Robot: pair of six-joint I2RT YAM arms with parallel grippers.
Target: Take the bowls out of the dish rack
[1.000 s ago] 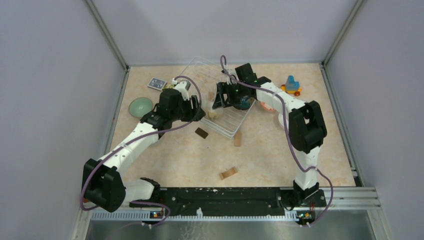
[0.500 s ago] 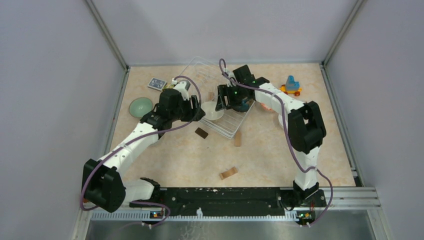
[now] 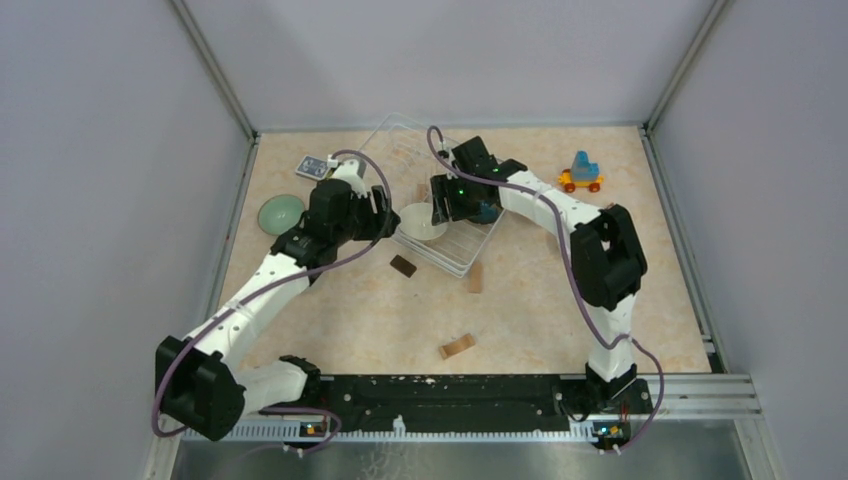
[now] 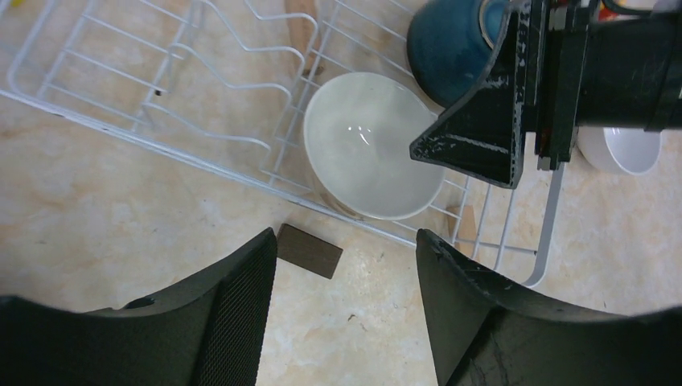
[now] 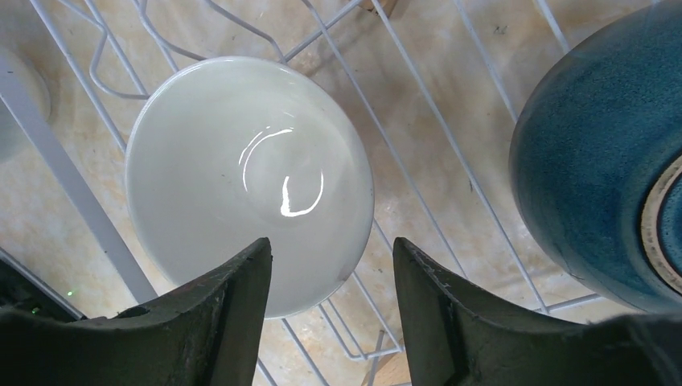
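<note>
The dish rack [image 3: 452, 266] is a white wire basket at mid table. A pale off-white bowl [image 3: 424, 221] sits upright in its near corner, and a dark teal bowl [image 3: 489, 210] sits beside it to the right. My right gripper [image 3: 446, 204] hangs over the rack, open. In the right wrist view its jaws [image 5: 331, 257] straddle the pale bowl's [image 5: 241, 177] near rim, with the teal bowl [image 5: 603, 153] off to the right. My left gripper [image 4: 346, 257] is open and empty over the bare table just outside the rack [image 4: 121, 121]. A pale green bowl [image 3: 282, 212] lies on the table far left.
A dark block [image 4: 310, 250] lies just outside the rack's front edge. A white bowl [image 4: 619, 149] sits beyond the rack's right side. Wooden blocks [image 3: 457, 346] [image 3: 475, 277] lie nearer the arm bases. A toy train [image 3: 581, 173] stands back right and a small card [image 3: 313, 166] back left.
My right gripper has stayed over the pale bowl, its jaws narrowing. My left gripper has edged slightly left, leaving the pale bowl in plain view.
</note>
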